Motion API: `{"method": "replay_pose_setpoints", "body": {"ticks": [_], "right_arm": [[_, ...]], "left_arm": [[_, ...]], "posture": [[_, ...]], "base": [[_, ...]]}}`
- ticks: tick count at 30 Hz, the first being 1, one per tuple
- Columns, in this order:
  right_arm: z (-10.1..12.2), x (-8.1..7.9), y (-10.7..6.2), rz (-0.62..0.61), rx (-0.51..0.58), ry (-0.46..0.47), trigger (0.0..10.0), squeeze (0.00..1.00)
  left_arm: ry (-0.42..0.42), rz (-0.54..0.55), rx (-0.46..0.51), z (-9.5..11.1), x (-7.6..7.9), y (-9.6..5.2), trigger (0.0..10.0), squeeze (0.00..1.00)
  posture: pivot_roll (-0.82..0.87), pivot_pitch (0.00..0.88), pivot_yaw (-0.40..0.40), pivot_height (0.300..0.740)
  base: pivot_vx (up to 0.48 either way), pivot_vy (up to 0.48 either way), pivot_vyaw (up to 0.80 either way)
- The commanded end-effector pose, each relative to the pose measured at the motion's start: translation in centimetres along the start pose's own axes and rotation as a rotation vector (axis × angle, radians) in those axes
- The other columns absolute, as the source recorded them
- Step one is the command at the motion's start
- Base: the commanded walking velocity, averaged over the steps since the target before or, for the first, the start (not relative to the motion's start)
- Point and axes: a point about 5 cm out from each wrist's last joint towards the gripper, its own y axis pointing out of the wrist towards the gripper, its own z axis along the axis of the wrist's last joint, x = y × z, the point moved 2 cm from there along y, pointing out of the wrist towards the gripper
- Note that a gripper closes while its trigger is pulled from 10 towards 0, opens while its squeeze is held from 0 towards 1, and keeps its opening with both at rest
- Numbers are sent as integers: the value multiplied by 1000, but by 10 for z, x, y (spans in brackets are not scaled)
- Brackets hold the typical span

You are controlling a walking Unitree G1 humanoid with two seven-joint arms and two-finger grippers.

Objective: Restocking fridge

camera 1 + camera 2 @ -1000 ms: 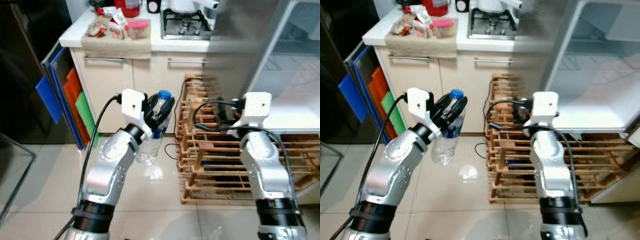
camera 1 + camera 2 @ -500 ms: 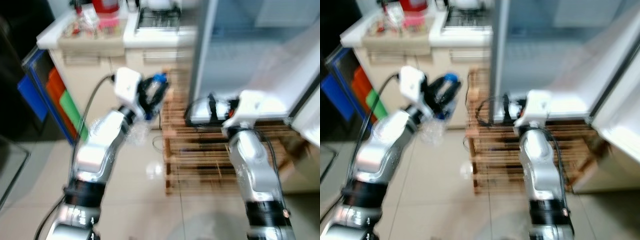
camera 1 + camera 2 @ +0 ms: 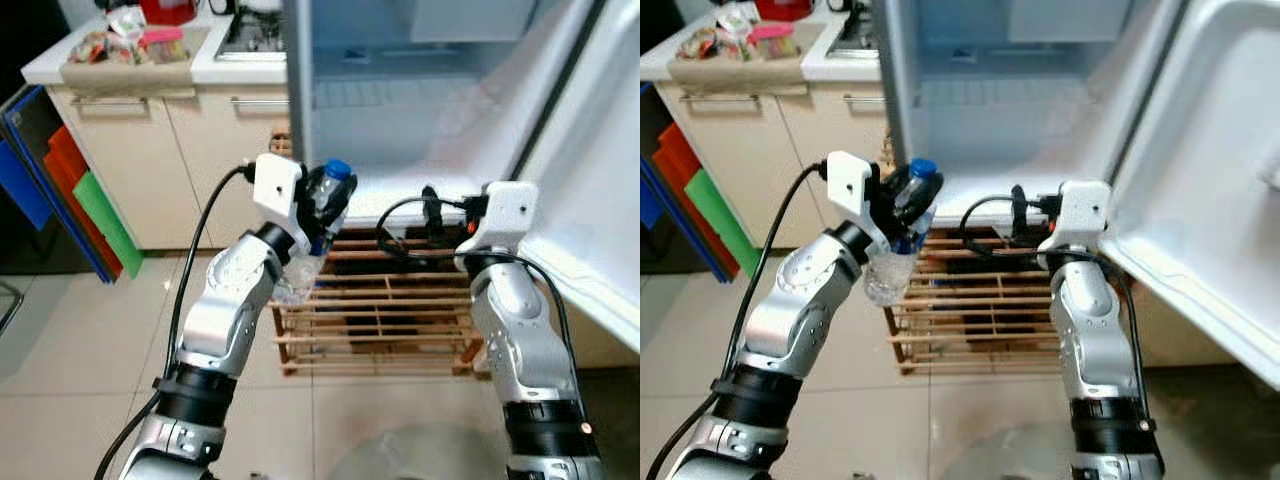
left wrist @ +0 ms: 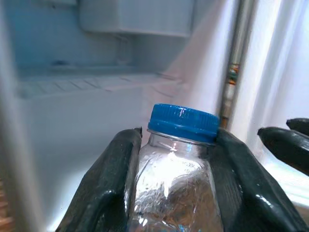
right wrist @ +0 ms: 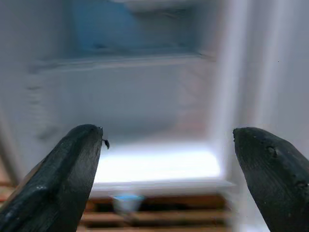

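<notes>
To the far left of our left end effector (image 3: 322, 205) we see blue, orange and green boards (image 3: 70, 190) leaning against a cream cabinet (image 3: 150, 150). Above the cabinet is the desk (image 3: 215, 70), carrying snack packets (image 3: 125, 40) on a cloth and a gas hob (image 3: 250, 30) beside them.

Our left end effector is raised in front of the open fridge (image 3: 400, 110), its two black fingers (image 4: 108, 186) clamped on the neck of a clear water bottle (image 4: 178, 169) with a blue cap (image 4: 182, 123). The bottle stands roughly upright in the grasp, its body hanging below the fingers, just short of the fridge's front edge. Below and behind it we see a wooden slatted rack (image 3: 380, 320) on the tiled floor (image 3: 80, 400), under the fridge.

To the right, our right end effector (image 5: 166, 169) is held at about the same height, pointing into the lit fridge compartment, with its fingers spread wide apart and nothing between them. Further right of it, the white fridge door (image 3: 1210, 200) stands swung open.
</notes>
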Motion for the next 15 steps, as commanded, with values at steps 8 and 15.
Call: {"method": "replay_pose_setpoints", "body": {"ticks": [8,15], "right_arm": [[5,15,-9,-59,39,31,10000,286],[3,10,-14,-49,36,38,10000,306]], "left_arm": [[1,-97,50,16,11,7,10000,0],[15,-120,22,11,10,7,10000,0]], "posture": [[-94,0,54,740],[-98,0,61,740]], "base": [[0,480,-734],[0,480,-738]]}}
